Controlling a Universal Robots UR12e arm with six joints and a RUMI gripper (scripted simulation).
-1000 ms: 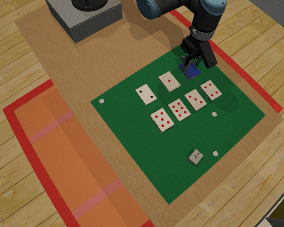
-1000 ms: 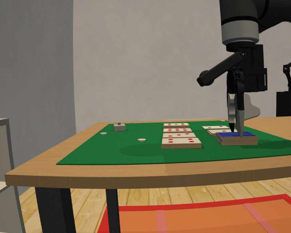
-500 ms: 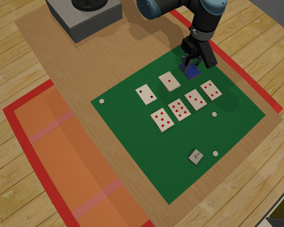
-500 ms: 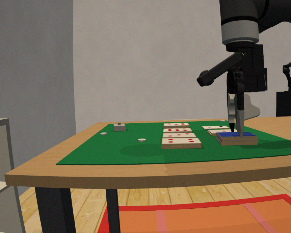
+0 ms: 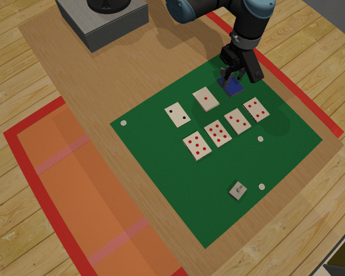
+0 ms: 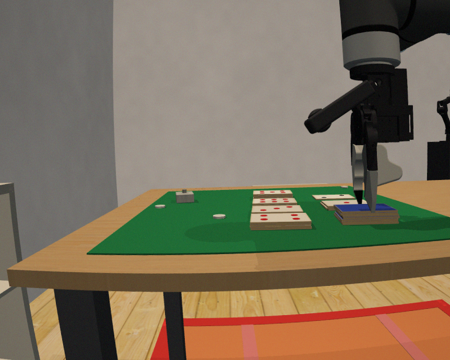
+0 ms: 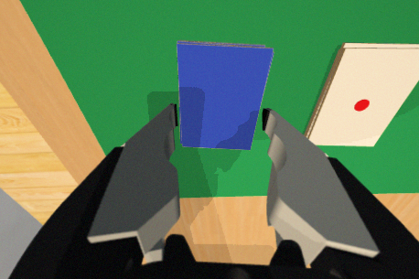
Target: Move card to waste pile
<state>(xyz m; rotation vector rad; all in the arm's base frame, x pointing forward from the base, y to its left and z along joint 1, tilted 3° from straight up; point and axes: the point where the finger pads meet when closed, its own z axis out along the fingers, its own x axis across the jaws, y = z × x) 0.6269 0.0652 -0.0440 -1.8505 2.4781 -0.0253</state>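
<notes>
The face-down stock (image 5: 235,87) (image 6: 347,207) (image 7: 220,74) is a blue-topped stack of tiles with slightly uneven edges. The waste pile (image 5: 209,103) (image 6: 331,203) (image 7: 389,76) beside it is a low stack topped by a cream card with one red dot. My gripper (image 5: 232,81) (image 6: 366,206) (image 7: 220,107) is open, its fingertips on either side of the stock's long edges, near its top. In the wrist view a narrow gap shows at both sides, the wider one on the right. The blue top card lies flat on the stock, not held.
A black two-dot card (image 5: 177,115) (image 6: 332,197) lies beyond the waste pile. Several red-dotted piles, among them the four-dot pile (image 5: 255,109) (image 6: 280,219), form the other row. White discs (image 5: 260,139) (image 6: 218,216) and a small grey block (image 5: 237,191) (image 6: 184,198) are farther out.
</notes>
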